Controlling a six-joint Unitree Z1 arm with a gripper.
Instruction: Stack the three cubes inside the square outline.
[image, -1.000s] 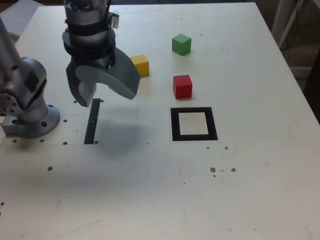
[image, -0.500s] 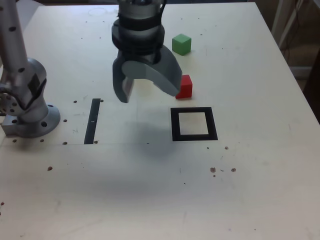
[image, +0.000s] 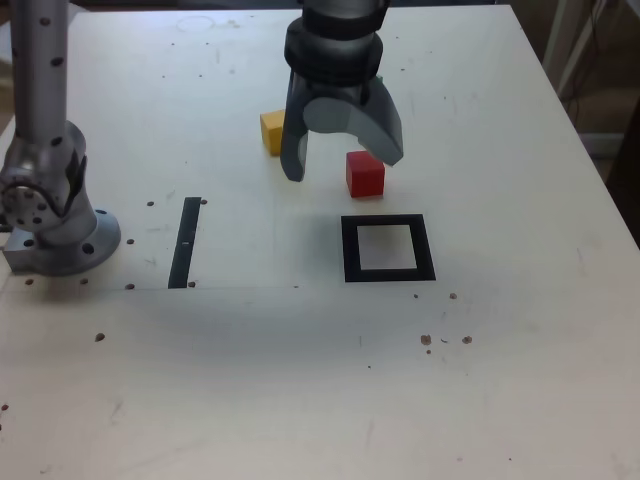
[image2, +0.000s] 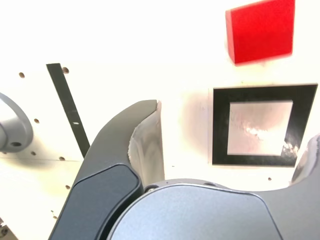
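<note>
Currently, left to right in the exterior view: yellow cube (image: 272, 131), matte, partly hidden behind the gripper (image: 340, 158); red cube (image: 365, 172) sits just beyond the square outline (image: 388, 248), apart from it. Outline is flat, thick black, pale centre, edges roughly square to the table (image: 500, 380); no long axis. Gripper's jaws are spread wide, nothing held. It has moved right from over the black strip (image: 184, 242). Green cube hidden.

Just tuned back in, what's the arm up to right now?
The gripper is open and empty, hanging over the table close to the red cube. The yellow cube sits apart on the exterior view's left. The green cube is hidden behind the arm. The square outline holds nothing, so no stacking has begun.
</note>
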